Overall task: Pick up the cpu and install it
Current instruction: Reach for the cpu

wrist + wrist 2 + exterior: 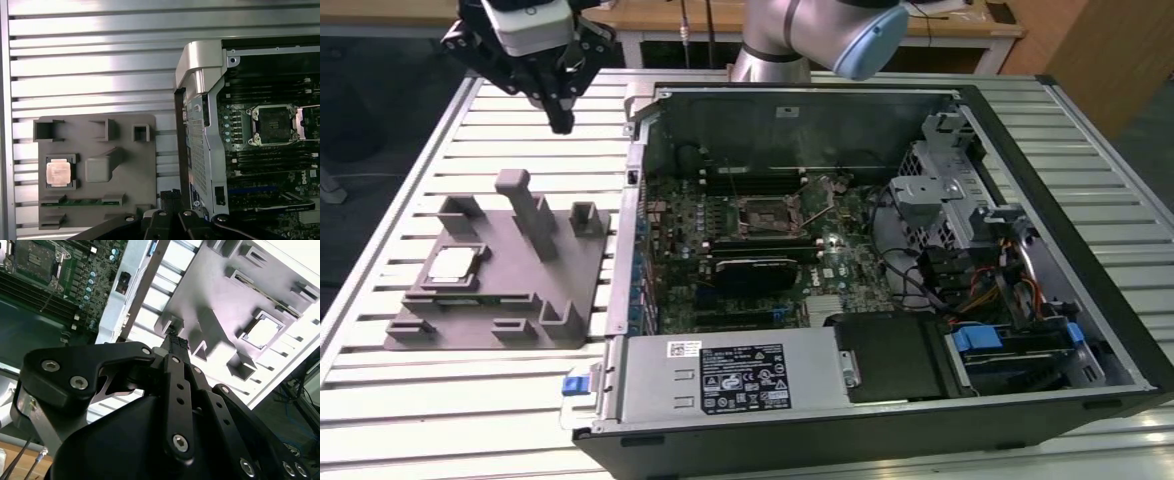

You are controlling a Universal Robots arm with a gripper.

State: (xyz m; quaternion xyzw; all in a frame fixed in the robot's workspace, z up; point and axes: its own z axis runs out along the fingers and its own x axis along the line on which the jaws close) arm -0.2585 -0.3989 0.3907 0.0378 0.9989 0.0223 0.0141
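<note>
worktop and what sits on it

slatted metal worktop (400,400), ribs running across the exterior view. grey plastic fixture (507,290) lies flat on it toward the exterior view's left. open computer case (787,115) lies just beside the fixture, on the exterior view's right.

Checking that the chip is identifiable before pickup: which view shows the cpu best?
The first wrist view: it looks straight down on the cpu, its square top unobstructed in its fixture pocket. The exterior view shows the cpu obliquely on the fixture. In the second wrist view the cpu is a pale bright square.
</note>
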